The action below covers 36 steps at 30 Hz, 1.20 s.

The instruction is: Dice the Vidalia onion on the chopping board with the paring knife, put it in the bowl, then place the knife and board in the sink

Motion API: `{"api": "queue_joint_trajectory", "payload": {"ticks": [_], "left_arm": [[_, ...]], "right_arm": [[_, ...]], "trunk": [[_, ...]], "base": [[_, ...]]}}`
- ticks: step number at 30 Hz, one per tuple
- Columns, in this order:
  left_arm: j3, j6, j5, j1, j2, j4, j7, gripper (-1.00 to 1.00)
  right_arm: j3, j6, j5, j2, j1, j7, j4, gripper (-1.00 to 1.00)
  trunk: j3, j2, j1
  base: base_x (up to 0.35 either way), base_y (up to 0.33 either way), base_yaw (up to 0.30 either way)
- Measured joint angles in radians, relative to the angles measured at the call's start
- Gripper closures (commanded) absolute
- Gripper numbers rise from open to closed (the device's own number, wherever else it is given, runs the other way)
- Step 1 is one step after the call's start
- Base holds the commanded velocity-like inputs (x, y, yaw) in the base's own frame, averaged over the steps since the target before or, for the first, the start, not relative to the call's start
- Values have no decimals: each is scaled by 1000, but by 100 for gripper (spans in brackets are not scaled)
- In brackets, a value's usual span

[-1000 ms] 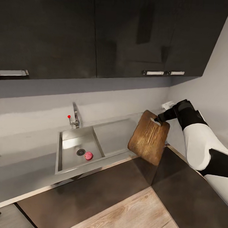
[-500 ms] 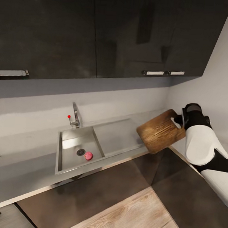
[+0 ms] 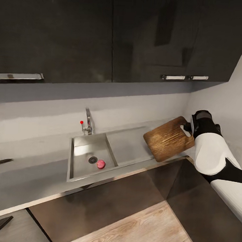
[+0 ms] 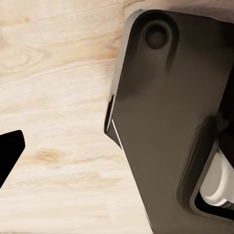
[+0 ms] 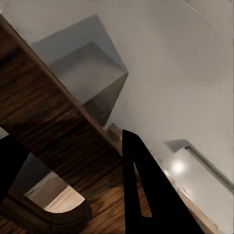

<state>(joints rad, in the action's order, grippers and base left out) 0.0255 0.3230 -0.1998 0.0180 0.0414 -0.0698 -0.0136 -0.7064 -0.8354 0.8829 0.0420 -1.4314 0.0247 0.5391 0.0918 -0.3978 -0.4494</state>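
- Head view: the whole picture is sitting further right than half a second ago, sink and cupboards alike, so the camera is turning, not the things. Against that, the chopping board (image 3: pixel 168 138) is hanging slightly higher and flatter than a second ago, when it was standing nearly upright; it is now tilting gently above the table (image 3: pixel 130 144), just beside the drainboard. The right gripper (image 3: pixel 188 126) is clamping the board by its handle end. The Vidalia onion (image 3: pixel 101 164) is lying in the sink (image 3: pixel 89 156), just beside the drain, untouched. A dark pointed shape at the far left edge may be the paring knife; I cannot tell.
- Left wrist view: the left gripper's finger (image 4: pixel 9 153) is showing at one edge over pale wooden floor (image 4: pixel 58 107) and part of the robot's dark base (image 4: pixel 170 112); whether it is open, I cannot tell.
- Right wrist view: the dark fingers (image 5: pixel 148 190) are straddling the wood grain beside the handle cut-out, with grey table beyond.
- Judging by this, the board is being turned flatter for setting on the table, and fetching the onion is next.
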Motion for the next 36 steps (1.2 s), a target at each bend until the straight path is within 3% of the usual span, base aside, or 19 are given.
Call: {"api": "queue_joint_trajectory", "payload": {"ticks": [3,9,17,23,25,26,27,28,29,30,31,36], "left_arm": [[0,0,0,0,0,0,1,-100],[0,0,0,0,1,0,1,-100],[0,0,0,0,2,0,1,-100],[0,0,0,0,2,0,1,-100],[0,0,0,0,2,0,1,-100],[0,0,0,0,2,0,1,-100],[0,0,0,0,2,0,1,-100],[0,0,0,0,2,0,1,-100],[0,0,0,0,2,-1,1,-100],[0,0,0,0,2,0,1,-100],[0,0,0,0,2,0,1,-100],[0,0,0,0,2,0,1,-100]], "right_arm": [[-3,-3,-12,0,0,1,0,100],[-9,-5,-78,-1,0,2,-1,100],[-13,-10,-90,13,0,2,-1,100],[-17,-59,-87,44,0,2,0,100],[-56,-76,-87,70,0,1,-2,100],[-99,-84,-83,85,0,1,-5,100],[-184,-92,-85,102,0,3,-9,100],[-236,-96,-79,110,0,8,-10,100],[-256,-98,-80,113,0,11,-11,100],[-303,-101,-90,126,0,28,-12,100],[-313,-104,-68,131,0,35,-12,100],[-330,-129,-80,139,0,45,-15,100]], "trunk": [[3,0,0],[8,0,0],[15,0,0],[16,0,0],[16,0,0],[16,0,0],[16,0,0],[16,0,0],[16,0,0],[16,0,0],[16,0,0],[16,0,0]], "base": [[0,-68,244],[0,-139,245],[0,-54,204],[-43,-2,27],[-81,0,3],[-87,0,1],[-90,0,1],[-91,0,1],[-93,0,0],[-93,0,0],[-94,0,0],[-94,0,0]]}}
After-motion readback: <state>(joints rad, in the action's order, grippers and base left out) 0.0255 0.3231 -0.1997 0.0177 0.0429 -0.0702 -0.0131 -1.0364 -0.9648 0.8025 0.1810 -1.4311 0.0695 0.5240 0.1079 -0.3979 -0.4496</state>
